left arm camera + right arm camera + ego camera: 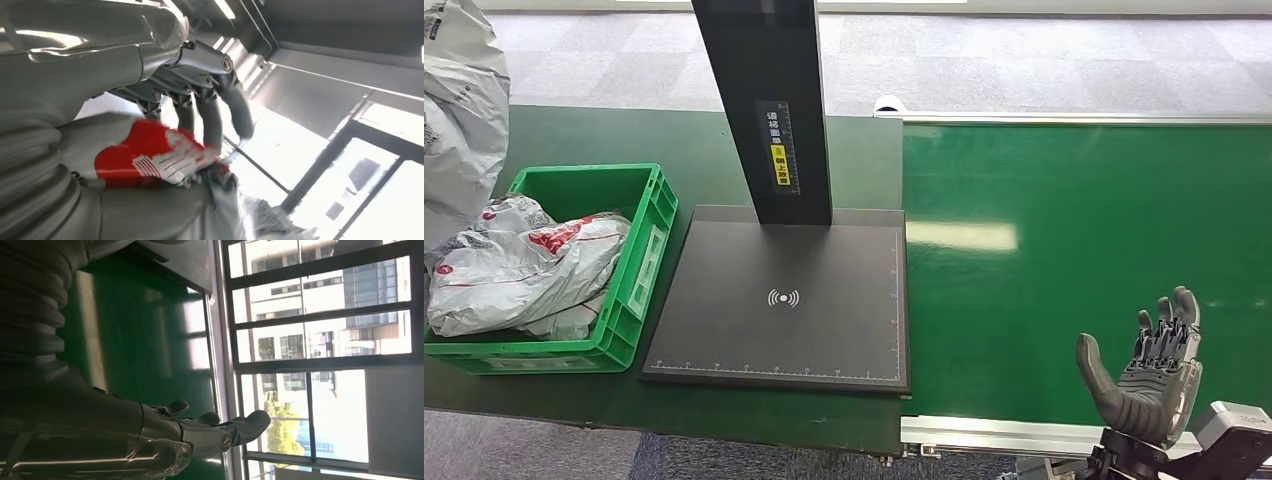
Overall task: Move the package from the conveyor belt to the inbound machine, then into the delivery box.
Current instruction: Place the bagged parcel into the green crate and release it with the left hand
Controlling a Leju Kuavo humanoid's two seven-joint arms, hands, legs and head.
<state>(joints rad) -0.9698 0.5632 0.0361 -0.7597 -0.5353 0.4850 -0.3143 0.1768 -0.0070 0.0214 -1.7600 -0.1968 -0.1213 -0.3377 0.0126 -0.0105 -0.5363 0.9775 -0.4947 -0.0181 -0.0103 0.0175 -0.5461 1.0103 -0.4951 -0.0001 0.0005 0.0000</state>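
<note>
A grey package (459, 110) with dark print hangs at the far left, above the green delivery box (642, 262). In the left wrist view my left hand (200, 100) grips a grey package with a red print (150, 157), its fingers curled over the plastic. The inbound machine's black plate (784, 300) lies bare in the middle, its black post (769, 100) rising behind. My right hand (1154, 375) stands open, palm up and holding nothing, over the near edge of the green conveyor belt (1084, 250). In the right wrist view the right hand (200, 432) is spread above the belt (140, 340).
Several grey and red-printed packages (524, 270) lie in the delivery box. A metal rail (994, 435) borders the belt's near edge. A dark green tabletop (864, 160) carries the box and the machine. Grey floor tiles (1024, 60) lie beyond.
</note>
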